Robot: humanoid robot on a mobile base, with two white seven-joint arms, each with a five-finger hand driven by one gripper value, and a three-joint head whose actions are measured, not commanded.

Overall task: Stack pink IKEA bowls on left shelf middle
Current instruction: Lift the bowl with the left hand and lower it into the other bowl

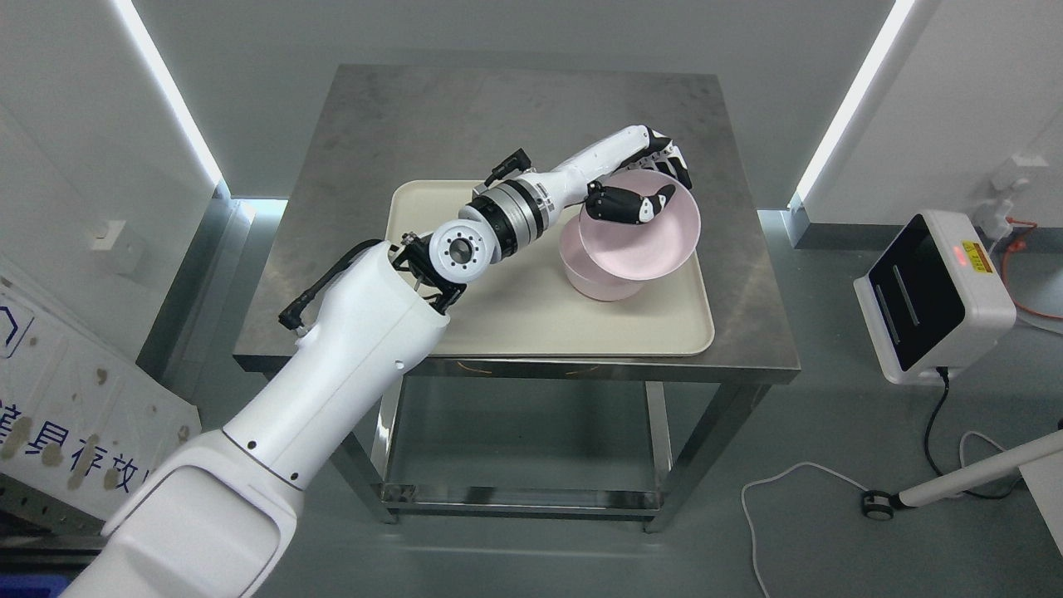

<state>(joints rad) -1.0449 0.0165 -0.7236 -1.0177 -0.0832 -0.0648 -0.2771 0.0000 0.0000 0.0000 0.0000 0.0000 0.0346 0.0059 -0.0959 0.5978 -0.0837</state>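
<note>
While tilted, upper pink bowl sits gripped in left hand

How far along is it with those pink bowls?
Early to midway. The left hand grips the tilted upper pink bowl by its rim, thumb inside, held above the lower pink bowl sitting on the cream tray. No shelf is in view, so carrying both bowls there and stacking them remains.

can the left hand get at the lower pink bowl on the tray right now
Probably not: the left hand is shut on the tilted upper pink bowl, which covers most of the lower pink bowl on the tray.
</note>
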